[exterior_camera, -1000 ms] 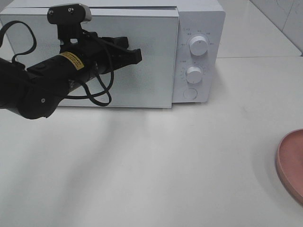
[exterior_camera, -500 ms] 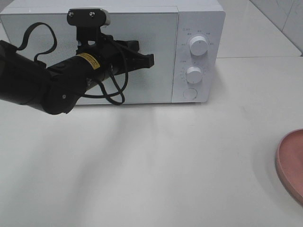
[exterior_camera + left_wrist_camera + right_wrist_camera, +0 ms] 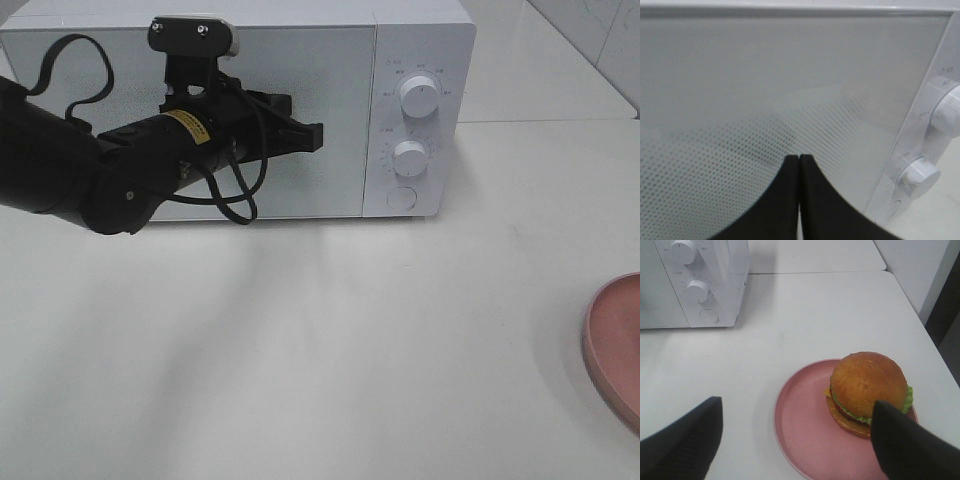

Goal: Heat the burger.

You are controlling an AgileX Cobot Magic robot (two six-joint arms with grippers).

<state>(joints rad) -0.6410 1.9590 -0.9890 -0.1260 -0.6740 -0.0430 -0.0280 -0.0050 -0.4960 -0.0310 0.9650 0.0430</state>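
Note:
The burger [image 3: 867, 385], with brown bun, lettuce and cheese, sits on a pink plate [image 3: 800, 440] in the right wrist view. My right gripper [image 3: 796, 405] hovers open above the plate, one finger on each side, touching nothing. Only the plate's edge [image 3: 615, 345] shows at the right border of the high view, and the burger is out of that view. My left gripper [image 3: 318, 135] is shut and empty, its tips [image 3: 799, 157] close to the front of the microwave's closed door [image 3: 300, 70].
The white microwave [image 3: 420, 30] stands at the back of the white table, with two knobs [image 3: 418, 97] [image 3: 408, 158] and a round button [image 3: 401, 197] on its right panel. The table's right edge lies just beyond the plate [image 3: 920, 325].
The microwave door stood slightly ajar a second ago and now sits flush. My left arm swung right along the door, then eased back a little. The plate has not moved.

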